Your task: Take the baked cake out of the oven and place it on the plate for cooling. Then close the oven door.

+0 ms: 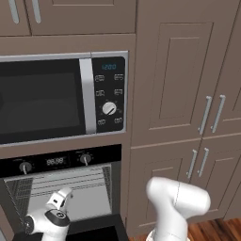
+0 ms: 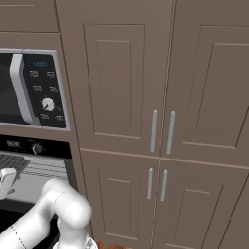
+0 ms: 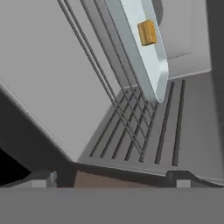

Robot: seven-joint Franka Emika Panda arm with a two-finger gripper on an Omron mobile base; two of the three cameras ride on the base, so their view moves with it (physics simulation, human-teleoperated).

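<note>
The cake [image 3: 147, 33] sits on a tray [image 3: 144, 57] inside the oven [image 1: 66, 188].

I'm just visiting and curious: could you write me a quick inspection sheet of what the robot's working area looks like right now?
Surface: nothing seen.
Job's things: oven open, door down; small brown cake on a pale tray on the racks.
Clutter: nothing seen.
Grippers: gripper open, empty, pointing into the oven, short of the tray.
Cables: nothing seen.
Surroundings: microwave above the oven; brown cabinets beside it; wood floor.

Microwave [image 1: 61, 96] beside brown cabinets [image 2: 146, 97], perhaps wood floor [image 1: 221, 230].
</note>
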